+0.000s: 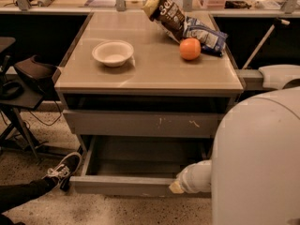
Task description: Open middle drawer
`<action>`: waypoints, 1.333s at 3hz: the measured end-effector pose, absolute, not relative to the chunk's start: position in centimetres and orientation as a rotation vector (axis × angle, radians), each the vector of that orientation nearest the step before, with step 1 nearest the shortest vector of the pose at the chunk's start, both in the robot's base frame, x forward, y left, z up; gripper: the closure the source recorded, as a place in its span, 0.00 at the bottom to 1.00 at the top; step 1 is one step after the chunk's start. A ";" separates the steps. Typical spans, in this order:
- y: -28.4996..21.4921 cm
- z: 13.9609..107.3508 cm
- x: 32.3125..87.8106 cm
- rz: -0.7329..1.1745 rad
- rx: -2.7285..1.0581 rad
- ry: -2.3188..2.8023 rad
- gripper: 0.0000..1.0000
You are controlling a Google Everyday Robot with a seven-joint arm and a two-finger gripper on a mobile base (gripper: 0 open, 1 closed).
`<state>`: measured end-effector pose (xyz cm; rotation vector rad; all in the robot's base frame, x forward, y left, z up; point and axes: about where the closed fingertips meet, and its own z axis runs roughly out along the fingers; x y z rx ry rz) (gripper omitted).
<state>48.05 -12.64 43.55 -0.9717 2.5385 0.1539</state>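
Middle drawer (122, 185) is seen pulled well out, its plain grey front stretched out left of the gripper (176, 187), which is parked right against it. How open the gripper is can't be told.
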 end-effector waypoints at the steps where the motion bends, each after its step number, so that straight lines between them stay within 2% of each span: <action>1: -12.7 43.6 47.5 0.150 -0.962 2.543 1.00; 3: -12.7 43.7 46.1 0.141 -0.936 2.553 1.00; 4: -10.9 44.4 46.3 0.162 -0.906 2.536 1.00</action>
